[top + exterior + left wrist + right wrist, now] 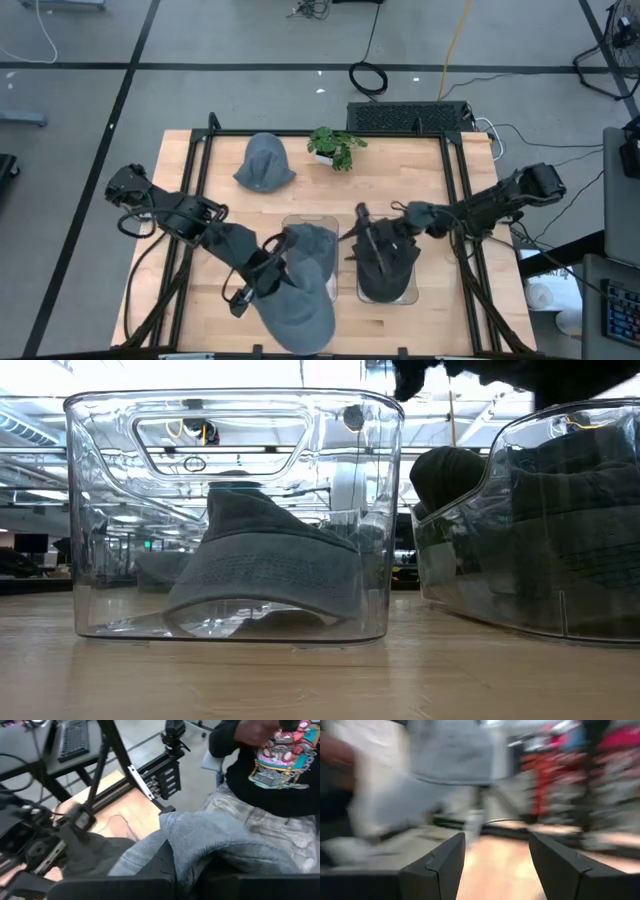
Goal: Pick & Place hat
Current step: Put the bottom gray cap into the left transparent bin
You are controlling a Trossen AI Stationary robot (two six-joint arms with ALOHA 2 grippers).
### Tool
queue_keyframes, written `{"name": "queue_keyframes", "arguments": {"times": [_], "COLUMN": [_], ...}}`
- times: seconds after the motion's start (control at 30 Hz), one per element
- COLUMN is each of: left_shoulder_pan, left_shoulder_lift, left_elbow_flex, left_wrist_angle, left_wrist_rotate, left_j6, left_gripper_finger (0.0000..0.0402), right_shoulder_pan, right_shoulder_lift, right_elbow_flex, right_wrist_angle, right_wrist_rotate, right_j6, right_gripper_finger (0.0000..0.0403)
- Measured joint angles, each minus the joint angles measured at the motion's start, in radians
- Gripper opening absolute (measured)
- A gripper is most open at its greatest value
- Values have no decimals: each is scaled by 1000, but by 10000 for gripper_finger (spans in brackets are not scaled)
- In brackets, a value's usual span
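The wooden table carried 2 clear plastic bins side by side near its front edge. The left bin was rounded and glossy, and the low view showed a soft grey hat sitting inside it, brim down. From above, a second grey hat, held up by the left gripper, hung above the bin and its front wall.

The right bin was cut off at the frame edge and held a dark hat, mostly a shapeless black lump from above. A third grey hat lay loose near the back of the table, just beside a small leafy plant.

The left gripper was clamped on the second grey hat's fabric, which bunched right over its fingers in the wrist view. The right gripper sat above the dark hat with its fingers part open and nothing between them; its view was badly blurred. A person in a dark printed shirt was partly visible beyond the table.
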Motion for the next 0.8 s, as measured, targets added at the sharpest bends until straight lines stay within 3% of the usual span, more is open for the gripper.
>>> {"name": "queue_keyframes", "arguments": {"times": [0.1,0.2,0.3,0.8], "left_shoulder_pan": [10,28,46,90], "left_shoulder_lift": [18,33,40,85], "left_elbow_flex": [0,0,0,0], "left_wrist_angle": [6,5,12,82], "left_wrist_rotate": [28,53,75,164], "left_j6": [21,23,33,77], "left_gripper_finger": [10,10,10,10], "right_shoulder_pan": [-28,-30,-25,-10], "right_shoulder_lift": [44,90,128,282], "right_elbow_flex": [44,49,49,141], "right_wrist_angle": [25,135,222,247], "right_wrist_rotate": [-236,-352,-351,-350], "right_j6": [182,272,317,371], "right_gripper_finger": [210,210,210,210]}}
